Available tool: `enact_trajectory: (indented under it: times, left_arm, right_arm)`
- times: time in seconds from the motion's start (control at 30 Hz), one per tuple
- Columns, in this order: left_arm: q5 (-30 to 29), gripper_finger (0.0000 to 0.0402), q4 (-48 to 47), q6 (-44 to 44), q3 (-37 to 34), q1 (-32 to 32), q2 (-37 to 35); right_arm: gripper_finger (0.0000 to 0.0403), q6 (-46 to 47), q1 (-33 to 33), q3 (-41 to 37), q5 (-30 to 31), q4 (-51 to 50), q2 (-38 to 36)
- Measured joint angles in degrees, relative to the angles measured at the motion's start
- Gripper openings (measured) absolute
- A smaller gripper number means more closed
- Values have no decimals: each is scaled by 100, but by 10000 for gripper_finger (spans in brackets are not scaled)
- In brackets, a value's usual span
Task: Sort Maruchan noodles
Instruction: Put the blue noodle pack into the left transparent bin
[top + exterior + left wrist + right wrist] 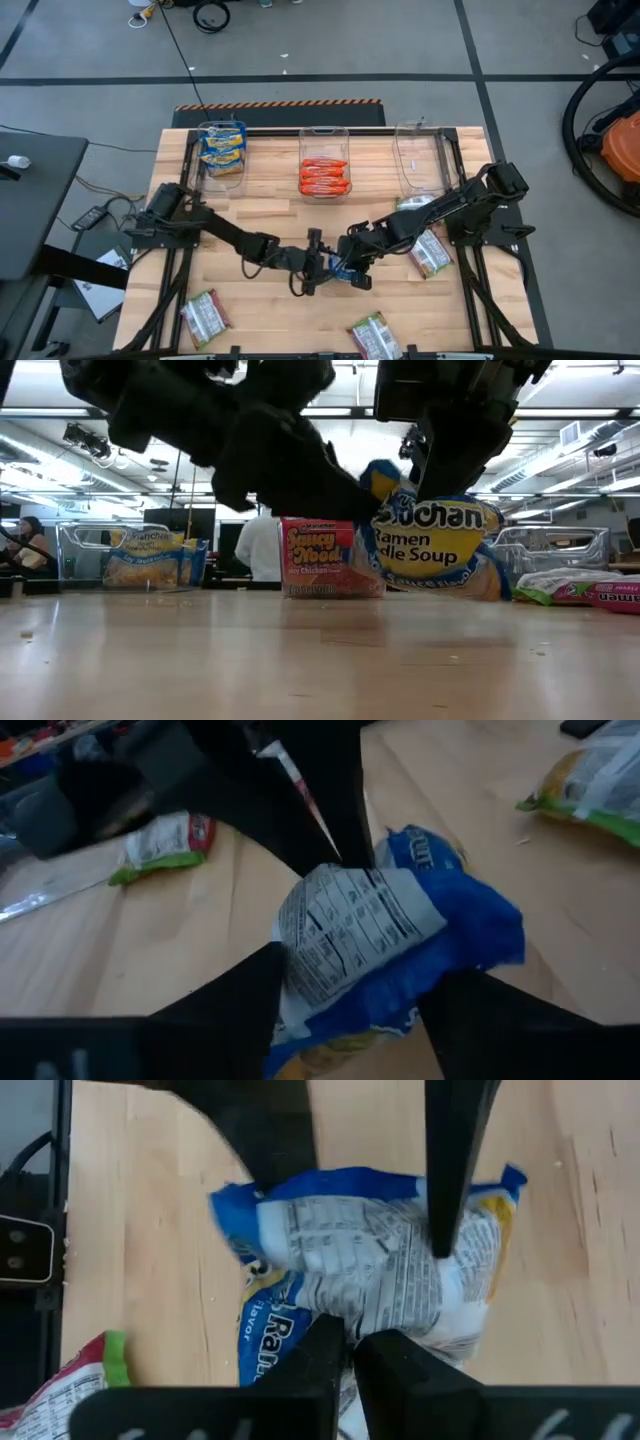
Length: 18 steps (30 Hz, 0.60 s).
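Two dark arms meet near the middle of the wooden table (270, 210), where a yellow-and-blue Maruchan packet (345, 272) hangs between them (its nutrition panel faces both wrist cameras). The right gripper (350, 1342), reaching in from 3 o'clock, has its fingers pressed together, pinching the packet's edge. The left gripper (360, 980), arriving from 9 o'clock, stands spread around the same packet. Toward 12 o'clock, three clear bins line the far edge: the left bin (222, 150) holds yellow-and-blue packets, the middle bin (325, 170) orange-red ones. Green-and-pink packets (205, 318) lie loose toward 6 o'clock.
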Motion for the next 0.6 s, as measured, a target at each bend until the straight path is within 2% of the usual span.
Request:
enact_trajectory:
  times: [0.13, 0.23, 0.3, 0.37, 0.4, 0.6]
  left_arm:
    - [130, 161, -206, -29, -8, 46, 2]
    - [120, 101, -223, -68, -8, 44, -14]
    - [132, 57, -273, -287, -8, 67, -25]
    - [135, 19, -509, -621, -10, 125, -54]
    - [126, 11, -637, -829, -17, 166, -84]
    - [112, 10, -1426, -1917, -14, 397, -417]
  right_arm:
    - [48, -163, 15, 0, -19, 20, -15]
    - [72, -241, 45, 15, -192, -84, -143]
    - [93, -212, 124, 78, -95, -321, -300]
    - [112, -153, 299, 125, 341, -579, -475]
    - [120, -132, 416, 125, 600, -667, -544]
    - [162, 199, 1256, 125, 2467, -784, -491]
